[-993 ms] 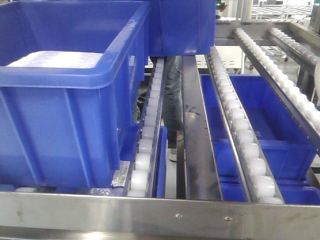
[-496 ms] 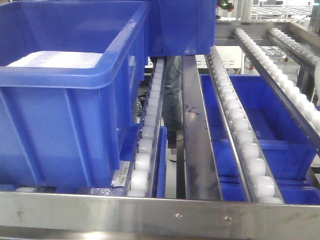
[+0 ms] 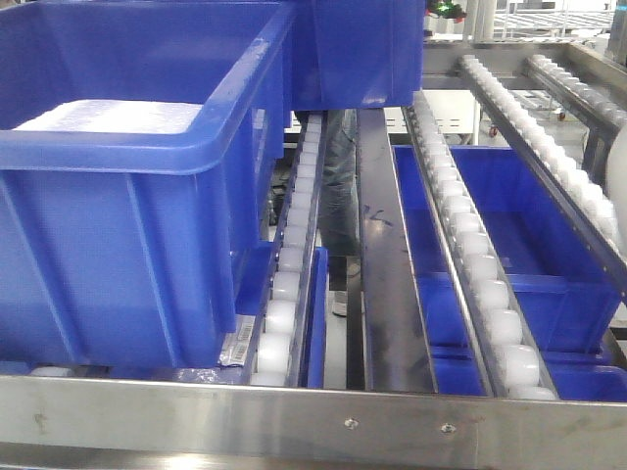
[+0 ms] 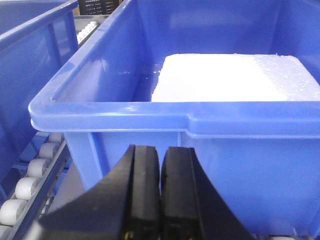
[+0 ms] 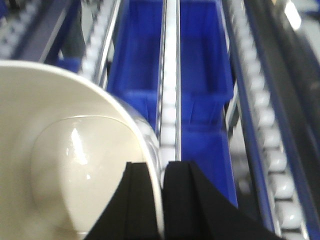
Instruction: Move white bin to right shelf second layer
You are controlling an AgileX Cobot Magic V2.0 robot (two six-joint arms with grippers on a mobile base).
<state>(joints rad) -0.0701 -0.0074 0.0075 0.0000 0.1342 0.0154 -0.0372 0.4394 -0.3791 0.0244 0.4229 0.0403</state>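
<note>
Front view: a stainless-steel rack level (image 3: pixel 372 294) of sloping lanes of small white rollers, closed in front by a flat steel rail with screws (image 3: pixel 392 423). A large blue crate (image 3: pixel 137 196) holding a white block (image 3: pixel 108 117) stands on the left lanes; further blue crates (image 3: pixel 519 255) lie on the level beneath, seen between the lanes. Behind the rack, a person's legs (image 3: pixel 340 186) and more roller lanes at upper right. Left wrist view: the left gripper (image 4: pixel 160 195), jaws pressed together and empty, just before the blue crate's wall. Right wrist view: the right gripper (image 5: pixel 161 200), jaws clenched on the rim of the white bin (image 5: pixel 65 165), held above the roller lanes at the rack's right side.
</note>
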